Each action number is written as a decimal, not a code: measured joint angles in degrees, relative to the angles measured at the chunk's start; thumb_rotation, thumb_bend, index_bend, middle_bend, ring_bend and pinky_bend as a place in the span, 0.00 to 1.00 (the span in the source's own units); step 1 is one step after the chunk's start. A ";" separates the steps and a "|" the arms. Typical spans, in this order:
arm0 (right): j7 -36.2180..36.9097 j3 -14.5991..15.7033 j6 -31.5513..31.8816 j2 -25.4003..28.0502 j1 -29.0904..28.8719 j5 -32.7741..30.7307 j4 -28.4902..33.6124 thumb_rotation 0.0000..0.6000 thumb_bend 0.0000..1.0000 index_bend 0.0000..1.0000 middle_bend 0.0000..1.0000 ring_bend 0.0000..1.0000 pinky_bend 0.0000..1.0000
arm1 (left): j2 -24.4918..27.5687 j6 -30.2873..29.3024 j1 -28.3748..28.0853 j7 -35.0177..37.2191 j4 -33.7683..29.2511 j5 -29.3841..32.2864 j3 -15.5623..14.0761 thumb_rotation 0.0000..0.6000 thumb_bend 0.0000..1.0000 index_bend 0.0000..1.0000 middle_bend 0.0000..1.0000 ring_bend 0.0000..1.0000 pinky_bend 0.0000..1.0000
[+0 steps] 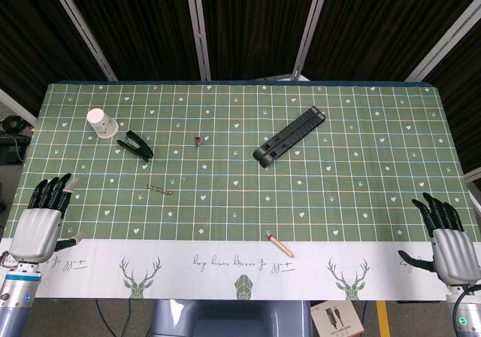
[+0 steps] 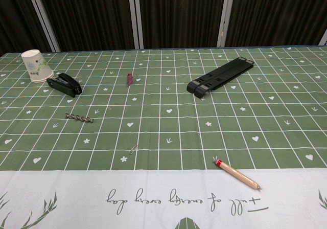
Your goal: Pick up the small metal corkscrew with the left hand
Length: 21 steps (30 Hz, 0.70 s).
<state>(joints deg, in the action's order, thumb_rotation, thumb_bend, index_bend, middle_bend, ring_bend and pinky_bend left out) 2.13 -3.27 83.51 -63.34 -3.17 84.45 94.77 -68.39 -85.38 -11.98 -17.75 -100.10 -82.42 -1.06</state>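
The small metal corkscrew (image 1: pixel 158 190) lies flat on the green checked cloth, left of the middle; in the chest view the corkscrew (image 2: pixel 79 117) shows as a thin twisted spiral. My left hand (image 1: pixel 43 217) hovers at the table's front left corner, well to the left of and nearer than the corkscrew, fingers apart and holding nothing. At the front right corner my right hand (image 1: pixel 446 235) is likewise spread and empty. Neither hand appears in the chest view.
A paper cup (image 1: pixel 101 122) stands upside down at the back left, with a black stapler (image 1: pixel 136 146) beside it. A small red clip (image 1: pixel 198 139), a long black folding stand (image 1: pixel 288 135), a pencil (image 1: pixel 279 245) and a paper clip (image 2: pixel 133 149) also lie on the cloth.
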 measured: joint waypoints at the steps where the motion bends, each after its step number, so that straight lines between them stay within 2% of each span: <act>1: -0.05 0.01 0.05 0.02 0.01 0.04 0.07 1.00 0.04 0.12 0.00 0.00 0.03 | 0.00 0.23 0.06 -0.07 0.06 0.01 0.05 1.00 0.08 0.00 0.00 0.00 0.00; 15: -1.26 0.20 0.16 -0.14 -0.02 0.44 0.62 1.00 0.04 0.12 0.00 0.00 0.03 | 0.09 3.22 -0.38 -0.75 -0.28 1.04 1.24 1.00 0.12 0.01 0.00 0.00 0.00; 19: -1.05 0.18 -0.11 -0.06 -0.08 0.23 0.80 1.00 0.04 0.12 0.00 0.00 0.03 | -0.64 5.65 -1.92 -1.93 -0.17 2.65 2.67 1.00 0.18 0.11 0.00 0.00 0.00; 21: -0.96 0.20 -0.17 0.00 -0.10 0.22 0.87 1.00 0.04 0.12 0.00 0.00 0.03 | -1.25 7.48 -3.05 -2.76 0.11 3.95 3.51 1.00 0.21 0.20 0.00 0.00 0.00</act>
<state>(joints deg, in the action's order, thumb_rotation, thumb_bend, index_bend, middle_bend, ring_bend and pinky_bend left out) 1.17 -3.08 83.34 -63.34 -3.28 84.67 95.64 -69.64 -77.91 -15.03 -20.51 -99.99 -78.47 2.45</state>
